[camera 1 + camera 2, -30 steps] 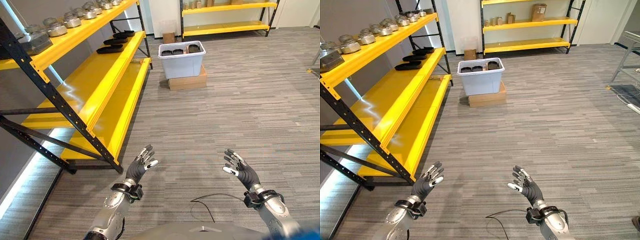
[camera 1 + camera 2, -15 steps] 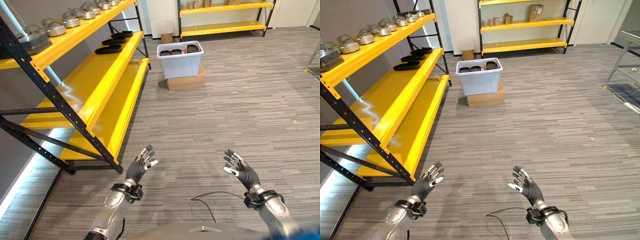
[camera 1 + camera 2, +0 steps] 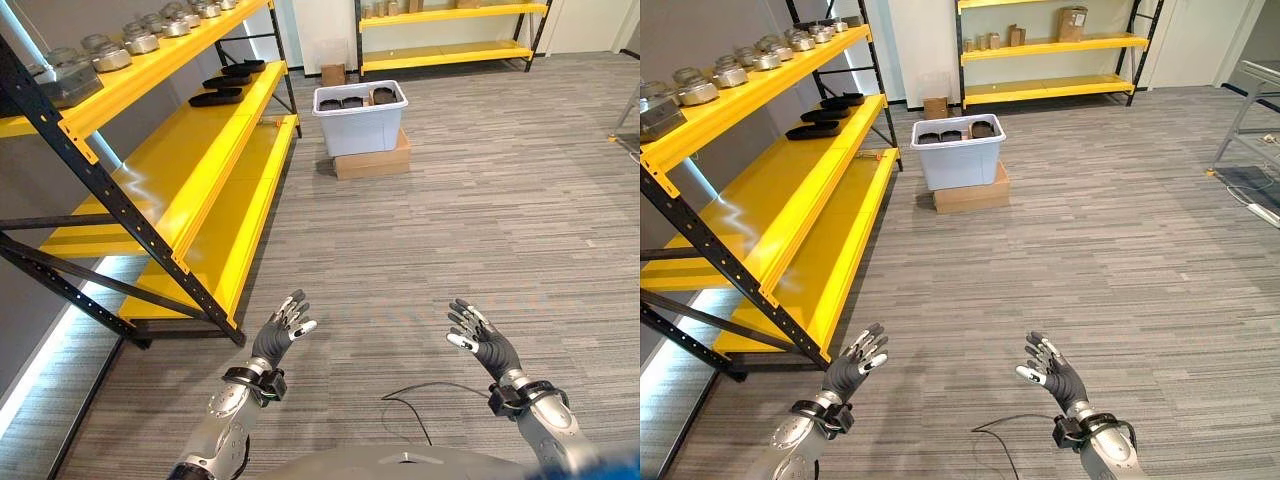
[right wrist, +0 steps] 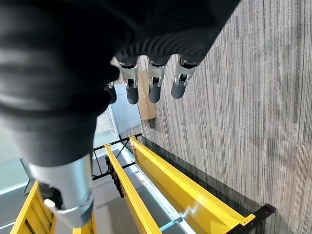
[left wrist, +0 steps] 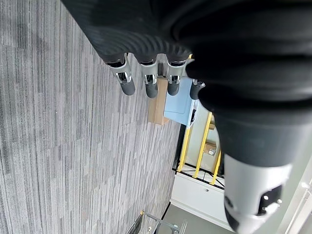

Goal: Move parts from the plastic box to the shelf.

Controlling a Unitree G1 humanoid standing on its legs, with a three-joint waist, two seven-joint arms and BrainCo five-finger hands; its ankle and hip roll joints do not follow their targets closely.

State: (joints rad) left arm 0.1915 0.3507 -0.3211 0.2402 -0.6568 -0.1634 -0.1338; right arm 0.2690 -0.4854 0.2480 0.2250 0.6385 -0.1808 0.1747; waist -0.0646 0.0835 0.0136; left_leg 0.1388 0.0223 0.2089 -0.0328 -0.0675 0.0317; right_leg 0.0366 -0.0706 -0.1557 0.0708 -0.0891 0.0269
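The left hand and the right hand are held out low over the grey floor, fingers spread wide and relaxed, nothing carried in either. Beyond them, well apart across the floor, the plastic box is seen resting on a flat cardboard carton, with dark parts lying inside it. The yellow shelf runs along the robot's left side, and a few dark parts are already laid on its middle level, near the far end just beside the box; metal pieces are lined up on the top level. The walk toward the box appears to be the step in hand. It would be done well if the box were approached squarely, the shelf's black uprights were kept clear of the left arm, and the hands were kept open until the box rim is reached.
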